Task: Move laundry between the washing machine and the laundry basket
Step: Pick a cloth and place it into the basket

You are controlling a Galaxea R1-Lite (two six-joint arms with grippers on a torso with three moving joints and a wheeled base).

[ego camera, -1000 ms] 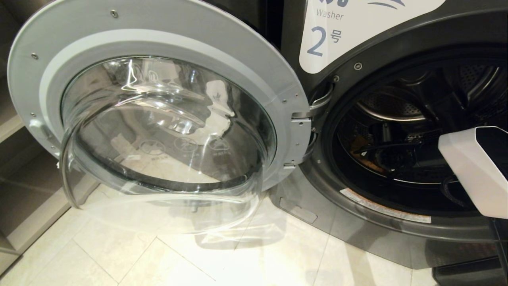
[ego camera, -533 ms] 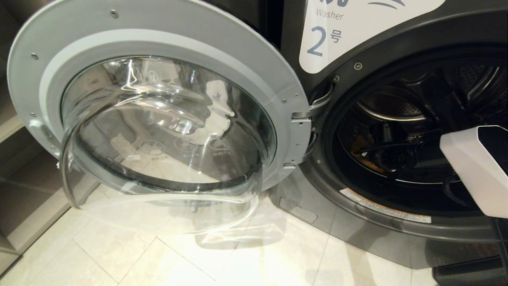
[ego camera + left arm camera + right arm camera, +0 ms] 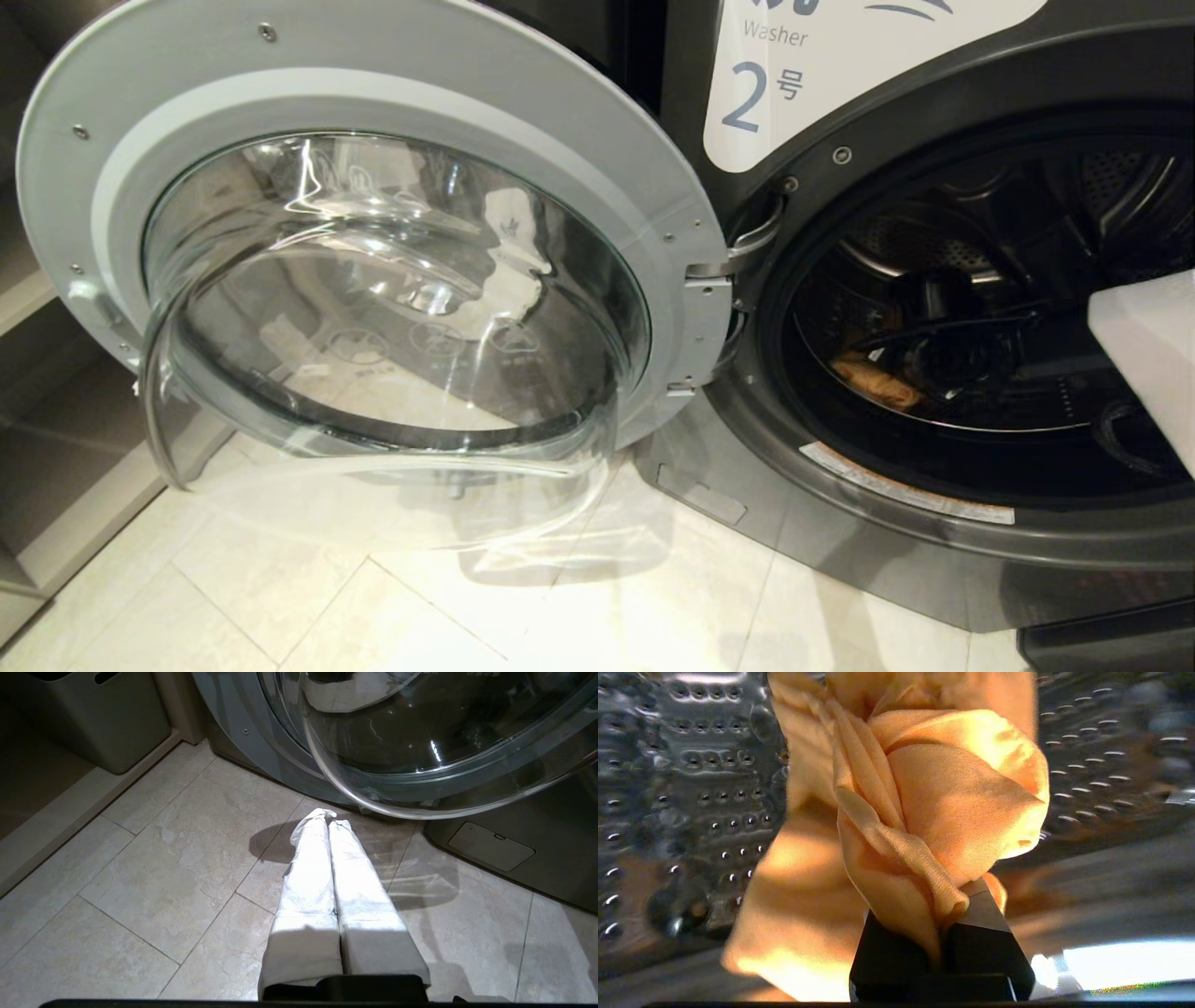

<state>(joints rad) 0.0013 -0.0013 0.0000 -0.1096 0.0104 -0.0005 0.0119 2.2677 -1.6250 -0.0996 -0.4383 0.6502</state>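
Right gripper (image 3: 943, 933) fingers clamped on yellow-orange garment (image 3: 924, 802) inside washing machine (image 3: 934, 523) drum; left fingers (image 3: 308, 877) together.

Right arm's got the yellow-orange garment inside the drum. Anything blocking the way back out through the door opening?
Nothing visible. The right gripper is shut on the yellow-orange garment inside the washing machine drum. The door is swung wide open to the robot's left, clear of the opening. The laundry basket is in no view.

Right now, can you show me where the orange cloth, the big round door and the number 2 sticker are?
orange cloth (image 3: 952, 798), right wrist view, on its bunched folds.
round door (image 3: 392, 308), head view, on the glass bowl.
number 2 sticker (image 3: 822, 103), head view, on its white face.
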